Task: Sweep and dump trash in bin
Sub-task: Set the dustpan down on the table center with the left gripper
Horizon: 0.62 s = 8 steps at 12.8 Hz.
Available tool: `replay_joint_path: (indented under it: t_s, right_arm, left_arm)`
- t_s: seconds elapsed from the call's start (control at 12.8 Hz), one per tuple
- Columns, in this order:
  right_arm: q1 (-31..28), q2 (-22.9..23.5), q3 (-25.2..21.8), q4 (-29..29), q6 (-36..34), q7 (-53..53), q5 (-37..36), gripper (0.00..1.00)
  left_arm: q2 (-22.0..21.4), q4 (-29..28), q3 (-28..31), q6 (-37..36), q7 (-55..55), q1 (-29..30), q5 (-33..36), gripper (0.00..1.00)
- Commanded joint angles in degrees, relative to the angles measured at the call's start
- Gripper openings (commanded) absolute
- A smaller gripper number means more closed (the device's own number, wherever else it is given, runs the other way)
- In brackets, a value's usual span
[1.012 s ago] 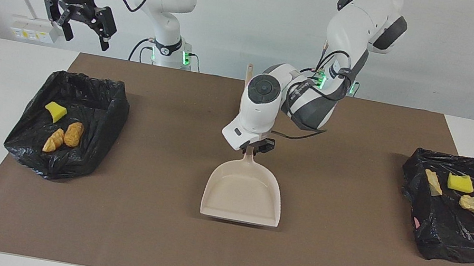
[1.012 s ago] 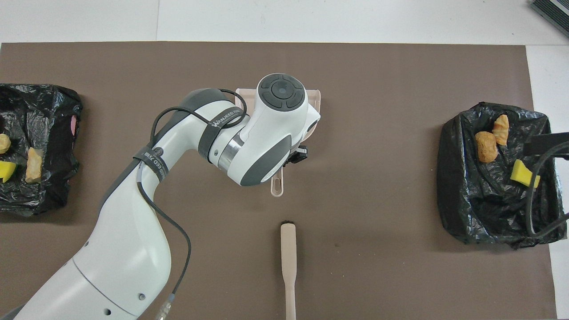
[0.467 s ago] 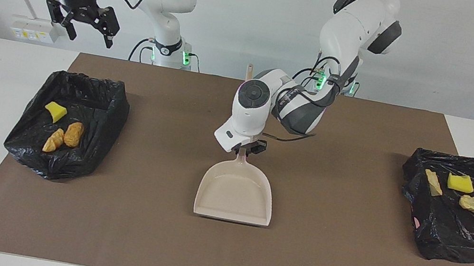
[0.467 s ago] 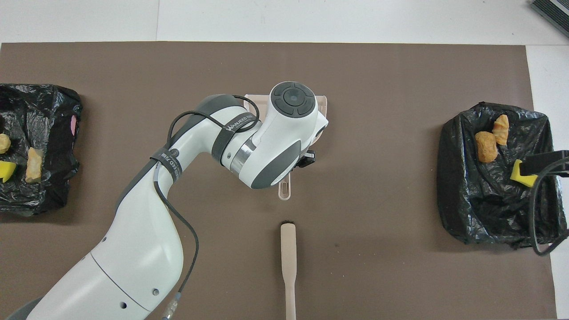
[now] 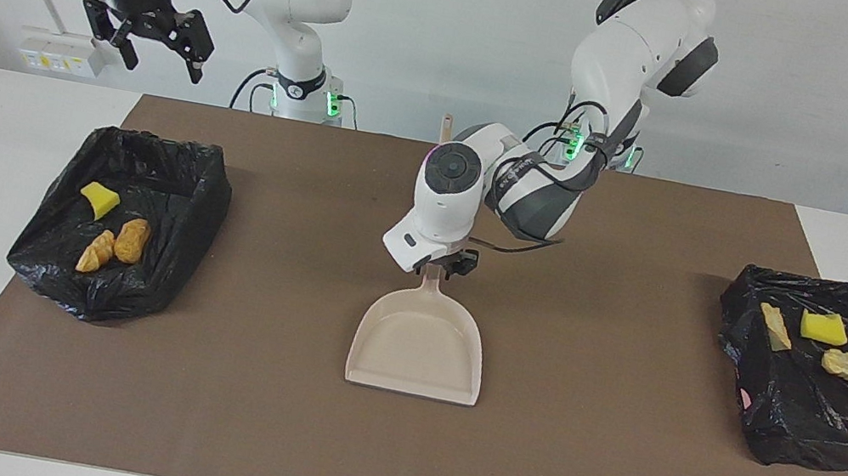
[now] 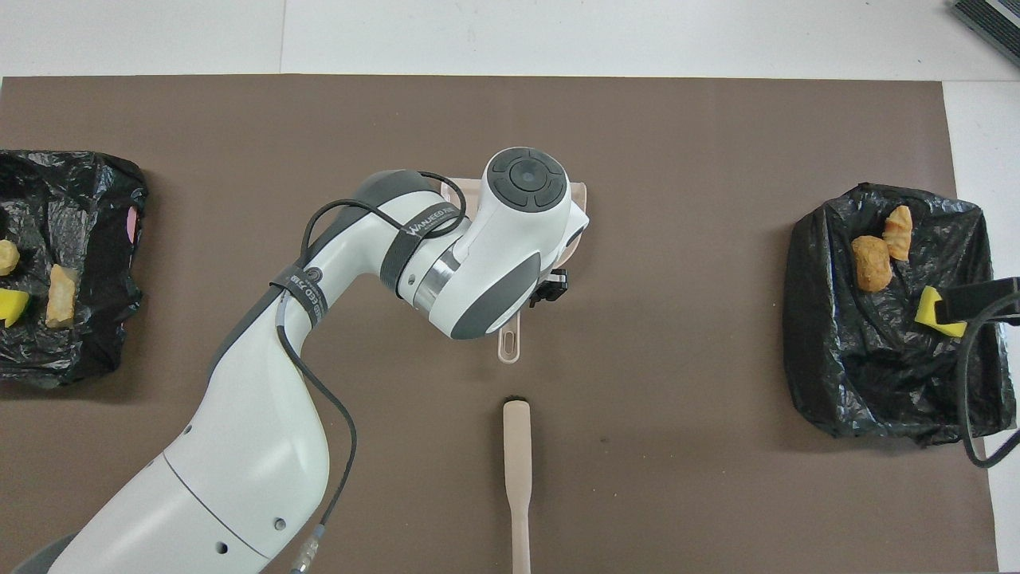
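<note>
The trash is all in the two black-lined bins. In the bin (image 5: 121, 222) at my right arm's end of the table lie a yellow sponge piece (image 5: 100, 199) and two orange bread chunks (image 5: 116, 244). In the bin (image 5: 823, 374) at my left arm's end lie two yellow sponge pieces (image 5: 823, 327) and two tan chunks (image 5: 845, 364).

Between the bins, the beige dustpan (image 5: 419, 343) rests flat on the brown mat (image 5: 273, 420), its handle pointing toward me. My left gripper (image 5: 443, 265) is down at that handle, its fingers on either side of it; I cannot tell whether they are squeezing it. The brush (image 6: 517, 470) lies on the mat nearer to me than the dustpan, apart from it.

My right gripper (image 5: 154, 46) waits high over my right arm's end of the table, fingers spread and holding nothing.
</note>
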Motion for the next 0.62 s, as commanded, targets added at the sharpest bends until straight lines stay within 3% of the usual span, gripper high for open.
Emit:
replay_joint_path:
  t_s: [0.0,0.16,0.39,0.55]
  right_arm:
    - [-0.25,-0.03,-0.12,-0.02,0.17,-1.89,-0.04,1.00]
    - [0.01,1.11,0.15,0.34,2.54,-2.06,-1.70,1.00]
    - [-0.16,0.50,0.15,-0.10,2.37,-1.80,-0.57,1.00]
    - [0.10,0.50,0.41,-0.01,2.37,-1.71,-0.57,1.00]
  left_arm:
    - [-2.25,-0.29,1.00,-0.45,-0.46,-0.34,0.06,1.00]
    - [-5.58,-1.25,1.96,-0.97,1.47,0.80,0.24,1.00]
    - [-14.18,-8.88,8.02,-1.67,5.60,0.98,-0.20,1.00]
    - [-17.10,-11.35,10.31,-1.68,8.14,1.07,-0.29,1.00]
